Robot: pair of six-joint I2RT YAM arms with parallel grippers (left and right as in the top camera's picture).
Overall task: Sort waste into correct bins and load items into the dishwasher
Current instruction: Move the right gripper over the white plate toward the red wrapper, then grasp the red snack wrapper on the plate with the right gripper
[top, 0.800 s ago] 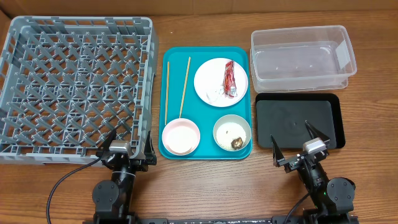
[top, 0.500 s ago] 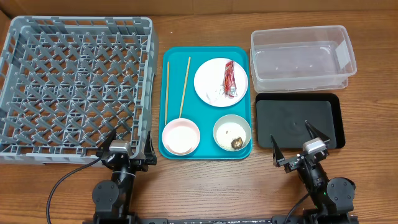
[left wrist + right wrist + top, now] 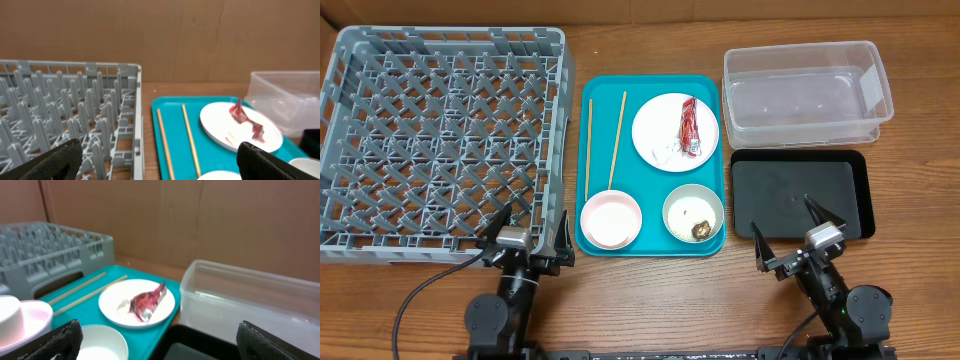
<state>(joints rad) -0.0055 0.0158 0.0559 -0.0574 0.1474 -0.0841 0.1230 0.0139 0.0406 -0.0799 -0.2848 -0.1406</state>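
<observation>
A teal tray holds a white plate with a red wrapper and a white tissue, two chopsticks, a pink bowl, and a green-rimmed bowl with a brown scrap. The grey rack is at the left. The clear tub and black tray are at the right. My left gripper is open by the rack's near corner. My right gripper is open over the black tray's near edge. The plate and wrapper show in the right wrist view.
A cardboard wall stands behind the table. A black cable runs from the left arm's base. Bare wood lies between the two arm bases.
Both grippers have shifted a little; nothing else has moved.
</observation>
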